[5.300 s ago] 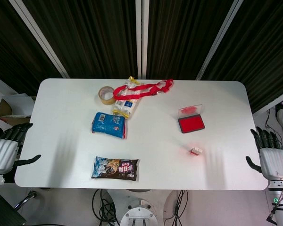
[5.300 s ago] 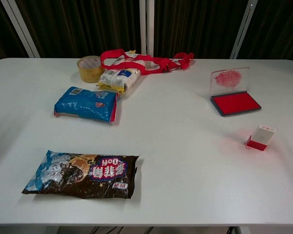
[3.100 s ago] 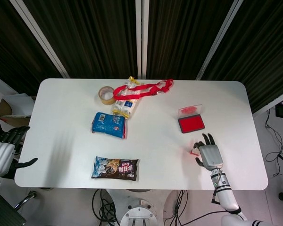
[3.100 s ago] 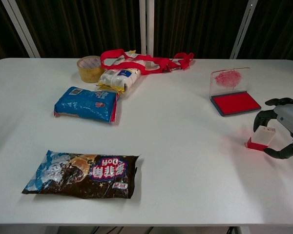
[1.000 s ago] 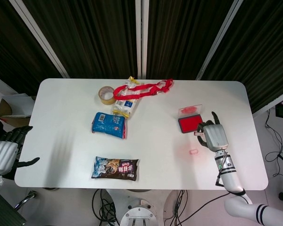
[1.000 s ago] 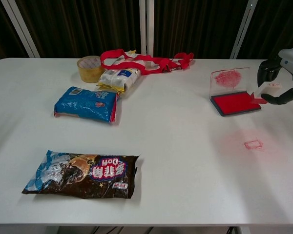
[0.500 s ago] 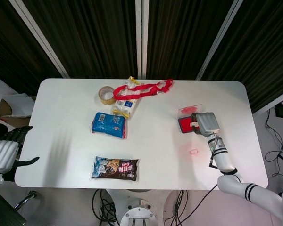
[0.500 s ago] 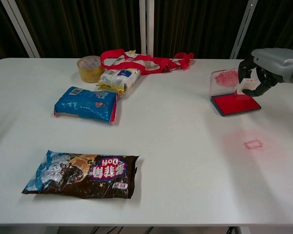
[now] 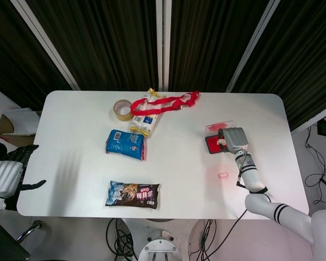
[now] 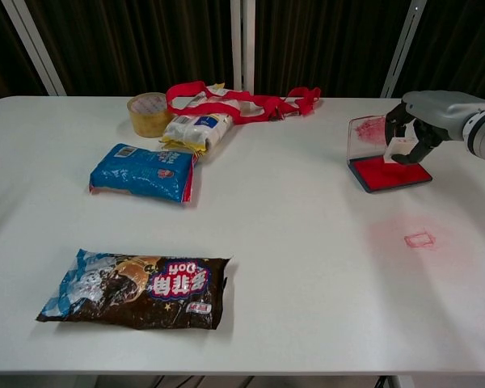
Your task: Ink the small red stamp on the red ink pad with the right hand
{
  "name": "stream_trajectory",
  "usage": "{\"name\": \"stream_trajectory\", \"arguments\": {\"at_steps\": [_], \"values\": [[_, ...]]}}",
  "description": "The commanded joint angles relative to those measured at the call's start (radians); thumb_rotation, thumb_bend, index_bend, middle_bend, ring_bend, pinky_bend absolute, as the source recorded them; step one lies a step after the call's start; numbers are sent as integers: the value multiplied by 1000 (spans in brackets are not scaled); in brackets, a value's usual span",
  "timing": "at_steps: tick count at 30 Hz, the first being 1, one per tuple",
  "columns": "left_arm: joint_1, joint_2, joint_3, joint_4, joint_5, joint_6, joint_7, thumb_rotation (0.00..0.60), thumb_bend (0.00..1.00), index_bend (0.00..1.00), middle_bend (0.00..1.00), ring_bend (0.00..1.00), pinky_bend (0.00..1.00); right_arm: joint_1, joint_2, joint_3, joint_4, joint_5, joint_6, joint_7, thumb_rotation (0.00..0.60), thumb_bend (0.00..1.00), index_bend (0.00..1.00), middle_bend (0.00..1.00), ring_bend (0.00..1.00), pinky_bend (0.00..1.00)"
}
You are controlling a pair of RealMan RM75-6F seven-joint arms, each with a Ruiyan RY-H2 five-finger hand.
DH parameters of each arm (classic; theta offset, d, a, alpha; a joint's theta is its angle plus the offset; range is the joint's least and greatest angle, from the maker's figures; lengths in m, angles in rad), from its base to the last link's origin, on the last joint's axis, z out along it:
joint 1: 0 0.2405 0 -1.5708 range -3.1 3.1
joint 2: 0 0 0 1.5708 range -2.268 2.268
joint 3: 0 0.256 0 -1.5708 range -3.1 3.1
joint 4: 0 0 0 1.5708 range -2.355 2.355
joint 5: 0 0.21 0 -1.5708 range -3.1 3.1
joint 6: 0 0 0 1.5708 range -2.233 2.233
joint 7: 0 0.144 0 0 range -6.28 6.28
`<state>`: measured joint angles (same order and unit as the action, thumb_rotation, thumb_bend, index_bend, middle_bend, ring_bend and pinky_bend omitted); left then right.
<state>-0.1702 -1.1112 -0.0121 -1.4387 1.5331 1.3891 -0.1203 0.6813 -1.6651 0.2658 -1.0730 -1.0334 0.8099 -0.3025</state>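
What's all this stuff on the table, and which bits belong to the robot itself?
table: one, white, under everything.
tape roll: one, tan, far left side.
white snack bag: one, white with yellow, beside the tape roll.
red strap: one, red, draped over the white snack bag at the far edge.
blue snack bag: one, blue, left of centre.
dark snack bag: one, brown and pale blue, near left.
red ink pad: one, red, lid open, right side.
small red stamp: one, white body, over the pad.
red ink mark: one, faint rectangle, nearer than the pad.
right robot hand: grey, holds the stamp.
left robot hand: grey, off the table's left edge, empty.
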Motion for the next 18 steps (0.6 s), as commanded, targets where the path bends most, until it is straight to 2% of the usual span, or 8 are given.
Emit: {"name": "stream_trajectory", "arguments": {"at_steps": [1,18], "values": [[-2,-2,-1,1,-2,-3,0,452,63,111,128,140,250,6,-7,-4,14,15,-7,-8,600,350,708,603,699,879],[-7,-2,-1,2,-9,-11,4,451,63,111,128,140,251,47,-51,-21,101,86,-55,-51,600,355,720,608,699,879]]}}
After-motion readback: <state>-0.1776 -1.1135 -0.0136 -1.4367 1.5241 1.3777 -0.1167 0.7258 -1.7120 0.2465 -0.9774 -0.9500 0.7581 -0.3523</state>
